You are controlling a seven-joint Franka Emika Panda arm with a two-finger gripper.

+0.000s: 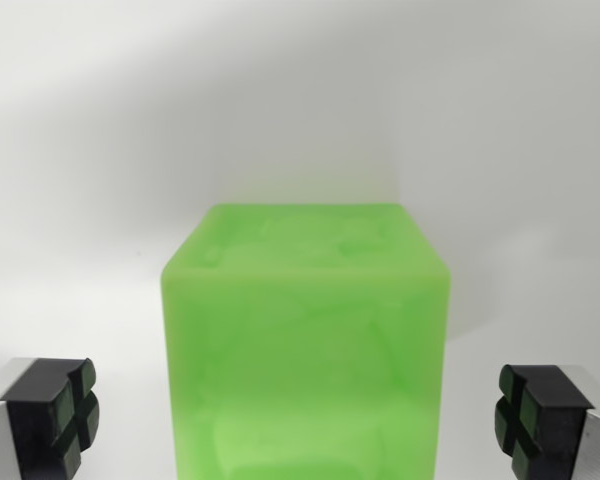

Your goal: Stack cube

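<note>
Translucent green plastic cube (pixel 305 345), frame centre, white surface (pixel 300 100).
Gripper (pixel 305 420) jaws spread, clear of both sides; pre-grasp step: closing next.

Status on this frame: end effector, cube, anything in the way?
End effector open, fingers either side of green cube, not touching. Cube sits on white surface. Nothing in the way.

Bright, uneven light is seen; soft shadows lie behind the cube; the cube (pixel 305 350) is slightly blurred.
</note>
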